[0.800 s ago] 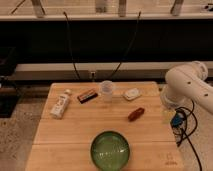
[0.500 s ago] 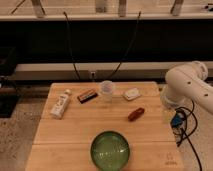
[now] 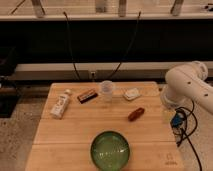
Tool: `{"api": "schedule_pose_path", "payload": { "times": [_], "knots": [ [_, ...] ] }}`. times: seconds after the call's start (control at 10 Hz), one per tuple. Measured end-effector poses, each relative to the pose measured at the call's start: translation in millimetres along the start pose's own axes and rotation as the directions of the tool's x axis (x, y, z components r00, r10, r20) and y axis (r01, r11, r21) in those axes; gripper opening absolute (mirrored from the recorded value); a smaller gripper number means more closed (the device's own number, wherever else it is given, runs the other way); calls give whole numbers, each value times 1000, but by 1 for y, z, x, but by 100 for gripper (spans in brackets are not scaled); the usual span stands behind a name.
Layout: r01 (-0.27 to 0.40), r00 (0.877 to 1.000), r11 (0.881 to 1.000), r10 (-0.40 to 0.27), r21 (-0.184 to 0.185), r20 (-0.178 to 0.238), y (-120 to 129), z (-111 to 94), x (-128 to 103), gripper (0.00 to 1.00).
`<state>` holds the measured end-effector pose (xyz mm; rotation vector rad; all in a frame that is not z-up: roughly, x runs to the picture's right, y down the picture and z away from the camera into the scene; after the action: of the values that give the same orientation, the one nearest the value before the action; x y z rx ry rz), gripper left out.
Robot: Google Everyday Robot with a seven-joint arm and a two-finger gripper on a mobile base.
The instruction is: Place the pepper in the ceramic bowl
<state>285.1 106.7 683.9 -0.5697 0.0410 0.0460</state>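
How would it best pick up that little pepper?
Probably grip the pepper at its middle, coming from above: it lies flat and slanted on the table, so the jaws should close across its narrow width. The gripper hangs open at the table edge nearest the pepper.

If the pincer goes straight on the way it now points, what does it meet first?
The pincer, at the light wooden table's right edge, seems to point down. It would likely meet the table's edge or the dark cables beside it first; depth is unclear.
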Motion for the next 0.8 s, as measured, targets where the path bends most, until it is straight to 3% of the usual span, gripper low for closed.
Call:
{"api": "schedule_pose_path", "payload": {
  "times": [0.8],
  "knots": [
    [14,1000,1000,-14,0,-1,-3,7,-4,80]
  ]
}}
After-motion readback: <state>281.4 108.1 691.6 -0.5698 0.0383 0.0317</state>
